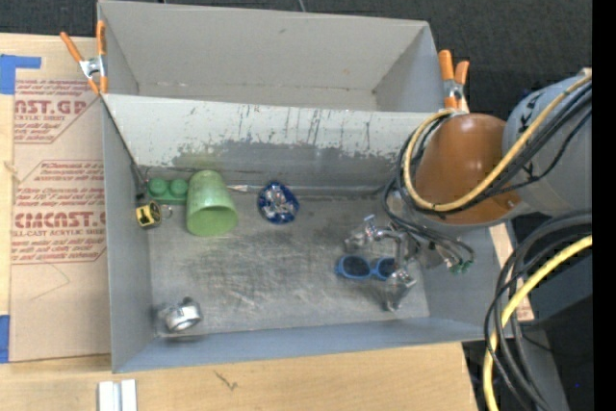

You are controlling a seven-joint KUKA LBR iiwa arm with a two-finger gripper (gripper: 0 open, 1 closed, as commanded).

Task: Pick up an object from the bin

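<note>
The blue thing, small and flat and shaped rather like toy glasses, lies on the floor of the bin, right of centre. Its left end lies free and its right end reaches in between the fingers of the gripper, which look spread, one above it and one below. The likely trouble is a hold so far toward one end: the piece could swing or slip out as it rises. Being so low, it could also be pushed along the floor instead of pinched. The bin's front and right walls are near and leave little room to correct. Well apart to the left are a small yellow-and-black piece, a dark green lump, a pale green cup on its side, a silver knob near the front, and a blue-and-white ball. None of them stands in the way.
</note>
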